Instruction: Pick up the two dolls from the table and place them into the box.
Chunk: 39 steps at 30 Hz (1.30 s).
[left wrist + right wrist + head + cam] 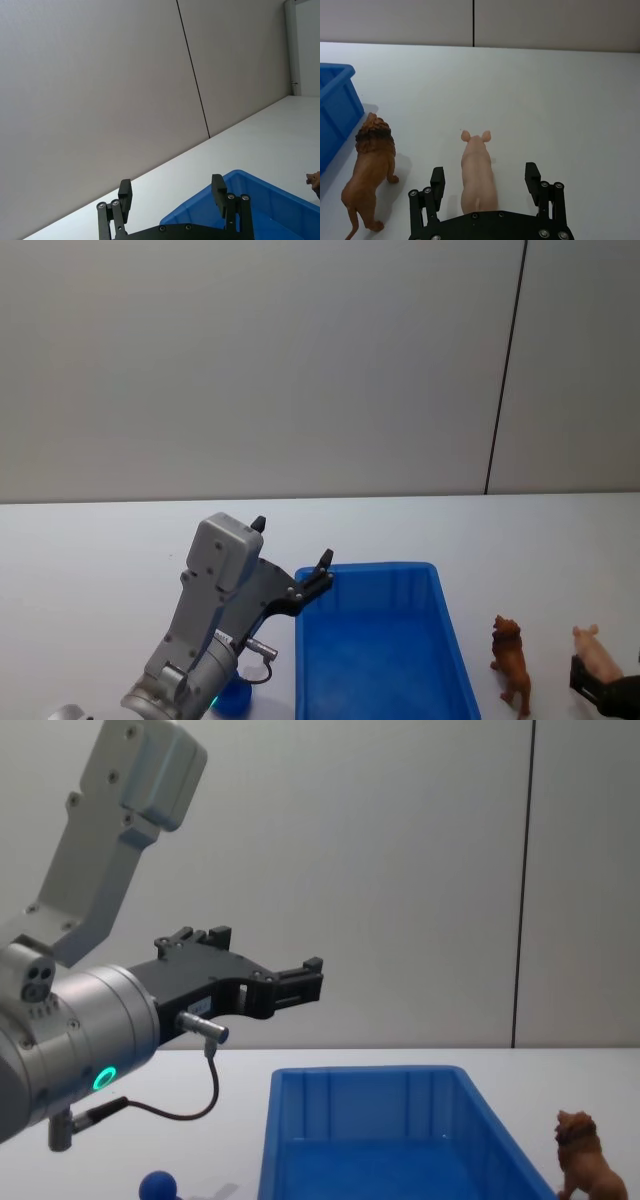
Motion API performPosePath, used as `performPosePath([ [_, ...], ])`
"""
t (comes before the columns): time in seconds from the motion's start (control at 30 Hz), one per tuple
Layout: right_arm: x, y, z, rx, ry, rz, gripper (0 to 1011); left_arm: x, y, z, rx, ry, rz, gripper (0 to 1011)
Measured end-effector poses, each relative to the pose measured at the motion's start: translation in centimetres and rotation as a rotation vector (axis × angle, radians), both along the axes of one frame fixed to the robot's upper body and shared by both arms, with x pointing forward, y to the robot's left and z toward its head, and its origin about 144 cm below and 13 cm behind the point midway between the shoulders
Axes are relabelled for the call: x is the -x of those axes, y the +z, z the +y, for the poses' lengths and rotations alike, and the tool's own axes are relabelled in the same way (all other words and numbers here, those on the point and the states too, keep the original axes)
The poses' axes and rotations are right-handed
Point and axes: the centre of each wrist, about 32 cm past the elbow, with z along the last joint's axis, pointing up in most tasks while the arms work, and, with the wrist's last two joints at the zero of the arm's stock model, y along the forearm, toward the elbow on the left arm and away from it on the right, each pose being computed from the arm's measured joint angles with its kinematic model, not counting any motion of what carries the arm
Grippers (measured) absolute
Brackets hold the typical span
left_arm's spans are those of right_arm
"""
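The blue box [440,590] lies on the white table [90,540] in front of me. To its right stand the two dolls, a brown lion [512,660] and a pink pig [592,648]. My right gripper [485,177] is open low over the table, with the pig's [477,170] hindquarters between its fingers [437,181]; the lion [370,165] stands beside it, toward the box [335,110]. My left gripper [292,545] hangs open and empty above the box's back left corner [200,204].
A small blue ball-shaped object [235,695] sits on the table under my left arm, left of the box [365,1073]. A grey wall rises behind the table's far edge. Bare tabletop stretches on the left and beyond the dolls.
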Motion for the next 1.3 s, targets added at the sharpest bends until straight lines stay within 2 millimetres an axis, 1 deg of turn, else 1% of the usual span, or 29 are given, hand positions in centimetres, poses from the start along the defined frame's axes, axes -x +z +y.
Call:
performPosePath([
  [0.2, -0.1, -0.8, -0.2, -0.011, 0.001, 0.029, 903, 0.0, 0.0, 0.0, 0.0, 0.0, 0.0, 1001],
  [0.23, -0.2, -0.9, -0.2, -0.014, 0.003, 0.033, 864, 0.0, 0.0, 0.0, 0.0, 0.0, 0.0, 1001],
  [0.27, -0.2, -1.0, -0.3, -0.015, 0.004, 0.036, 864, 0.0, 0.0, 0.0, 0.0, 0.0, 0.0, 1001],
  [0.43, -0.2, -1.4, -0.3, -0.019, 0.009, 0.04, 684, 0.0, 0.0, 0.0, 0.0, 0.0, 0.0, 1001],
  [0.47, -0.2, -1.4, -0.3, -0.019, 0.009, 0.04, 684, 0.0, 0.0, 0.0, 0.0, 0.0, 0.0, 1001],
  [0.5, -0.2, -1.4, -0.3, -0.019, 0.011, 0.037, 623, 0.0, 0.0, 0.0, 0.0, 0.0, 0.0, 1001],
  [0.53, -0.2, -1.4, -0.3, -0.019, 0.013, 0.032, 588, 0.0, 0.0, 0.0, 0.0, 0.0, 0.0, 1001],
  [0.57, -0.2, -1.4, -0.3, -0.019, 0.013, 0.032, 588, 0.0, 0.0, 0.0, 0.0, 0.0, 0.0, 1001],
  [0.6, -0.2, -1.4, -0.3, -0.018, 0.015, 0.026, 518, 0.0, 0.0, 0.0, 0.0, 0.0, 0.0, 1001],
  [0.63, -0.2, -1.4, -0.2, -0.017, 0.017, 0.021, 503, 0.0, 0.0, 0.0, 0.0, 0.0, 0.0, 1001],
  [0.67, -0.2, -1.4, -0.2, -0.015, 0.019, 0.014, 459, 0.0, 0.0, 0.0, 0.0, 0.0, 0.0, 1001],
  [0.77, -0.2, -1.3, -0.1, -0.014, 0.024, -0.003, 386, 0.0, 0.0, 0.0, 0.0, 0.0, 0.0, 1002],
  [1.1, -0.2, -0.5, 0.3, -0.026, 0.057, -0.075, 382, 0.0, 0.0, 0.0, 0.0, 0.0, 0.0, 1001],
  [1.3, -0.4, 0.2, 0.6, -0.047, 0.11, -0.127, 382, 0.0, 0.0, 0.0, 0.0, 0.0, 0.0, 1001],
])
